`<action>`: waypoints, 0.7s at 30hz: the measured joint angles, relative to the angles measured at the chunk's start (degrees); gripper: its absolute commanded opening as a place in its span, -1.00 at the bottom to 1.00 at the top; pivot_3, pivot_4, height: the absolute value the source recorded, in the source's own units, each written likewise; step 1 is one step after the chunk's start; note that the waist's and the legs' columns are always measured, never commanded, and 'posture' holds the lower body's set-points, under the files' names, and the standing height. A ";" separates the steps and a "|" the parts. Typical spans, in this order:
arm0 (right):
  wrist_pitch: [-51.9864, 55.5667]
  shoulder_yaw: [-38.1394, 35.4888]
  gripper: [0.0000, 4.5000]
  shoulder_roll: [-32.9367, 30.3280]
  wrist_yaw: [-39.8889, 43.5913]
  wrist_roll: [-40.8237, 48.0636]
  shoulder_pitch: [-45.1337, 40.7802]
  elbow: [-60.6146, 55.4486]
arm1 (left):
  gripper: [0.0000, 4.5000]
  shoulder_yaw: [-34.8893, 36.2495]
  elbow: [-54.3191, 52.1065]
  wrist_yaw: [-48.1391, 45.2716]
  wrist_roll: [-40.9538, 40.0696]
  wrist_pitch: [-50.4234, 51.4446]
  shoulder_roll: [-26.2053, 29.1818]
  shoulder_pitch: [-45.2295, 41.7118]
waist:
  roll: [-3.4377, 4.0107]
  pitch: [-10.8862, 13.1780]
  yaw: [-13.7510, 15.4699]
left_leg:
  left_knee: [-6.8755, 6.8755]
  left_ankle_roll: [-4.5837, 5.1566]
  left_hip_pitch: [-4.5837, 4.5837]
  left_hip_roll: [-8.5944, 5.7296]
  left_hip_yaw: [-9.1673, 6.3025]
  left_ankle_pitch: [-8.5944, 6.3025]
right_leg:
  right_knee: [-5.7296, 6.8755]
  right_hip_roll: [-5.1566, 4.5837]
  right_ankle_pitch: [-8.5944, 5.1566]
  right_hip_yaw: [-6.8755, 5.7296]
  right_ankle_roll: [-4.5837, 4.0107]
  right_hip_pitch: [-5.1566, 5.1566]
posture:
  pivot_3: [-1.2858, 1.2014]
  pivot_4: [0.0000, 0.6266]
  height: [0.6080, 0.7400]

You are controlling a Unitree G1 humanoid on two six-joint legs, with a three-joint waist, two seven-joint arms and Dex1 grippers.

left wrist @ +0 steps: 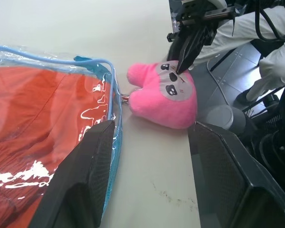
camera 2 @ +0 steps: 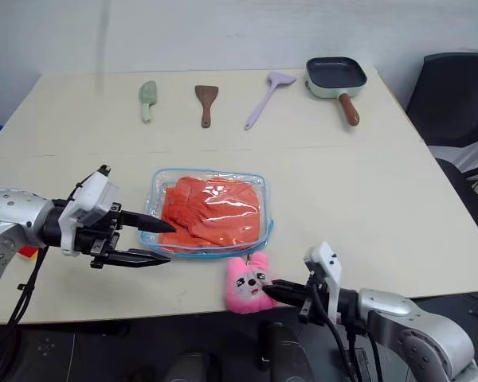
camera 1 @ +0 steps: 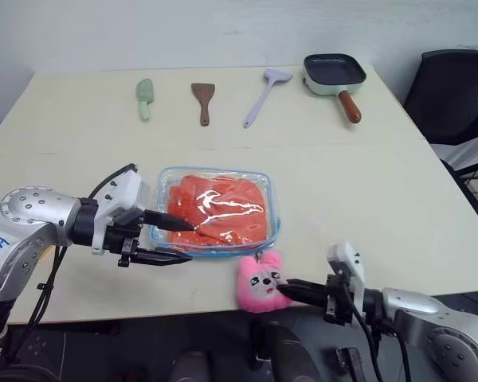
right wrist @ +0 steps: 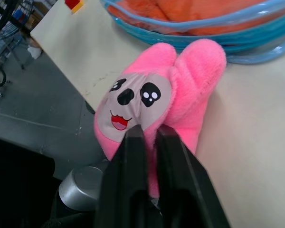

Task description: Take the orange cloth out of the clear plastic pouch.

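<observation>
Right tool pinches the pink plush tag while the left tool stands at the pouch's left end

The clear plastic pouch with light blue edging [camera 1: 216, 212] lies flat on the pale tabletop [camera 1: 366, 191] near its front edge, the folded, wrinkled bright orange cloth [camera 1: 219, 210] still fully inside and filling it. The left tool [camera 1: 175, 240] hovers with its fingers apart at the pouch's near-left corner, one finger over the plastic, one beside the rim. The right tool [camera 2: 264, 292] has its fingers together on the fluffy pink plush toy with a printed face [camera 2: 247, 288], which hangs by a small link at the pouch's near edge. To do this well, I would use the plush as a pull tab to steady or open the pouch, keep the left fingers on the plastic only, and not drag the pouch off the tabletop.
</observation>
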 measured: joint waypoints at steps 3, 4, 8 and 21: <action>0.51 4.45 -0.98 2.05 -0.89 -1.97 -5.64 2.69 | 0.25 -3.44 0.52 -0.87 2.59 -2.49 -1.44 -0.81 | -0.01 -0.01 0.09 | 0.00 0.00 0.00 -0.02 0.03 0.00 | 0.02 0.01 -0.01 0.02 -0.02 -0.02 | 0.03 -0.52 1.00; 0.66 5.49 -0.98 2.06 -0.84 -2.63 -6.78 3.35 | 0.25 -4.61 1.01 -1.12 3.62 -3.48 -2.16 -1.08 | -0.01 -0.01 0.12 | 0.00 0.00 -0.01 -0.01 0.03 0.00 | 0.02 0.01 -0.01 0.02 -0.03 -0.03 | 0.03 -0.52 1.00; 0.67 7.70 -0.98 2.11 -0.54 -4.52 -8.93 4.01 | 0.25 -10.65 3.25 -2.49 9.99 -9.54 -5.37 -2.86 | -0.04 -0.03 0.29 | 0.02 0.00 -0.01 -0.02 0.02 0.00 | 0.01 -0.01 -0.01 0.00 -0.03 0.00 | 0.03 -0.52 1.00; 1.52 7.66 -0.98 2.37 -0.79 -5.39 -8.73 3.88 | 0.25 -26.77 16.12 -3.46 33.62 -40.33 -19.17 -5.15 | -0.08 -0.06 0.25 | 0.03 0.09 0.00 0.01 -0.01 -0.05 | 0.01 -0.03 0.00 0.02 -0.02 0.01 | 0.03 -0.52 1.00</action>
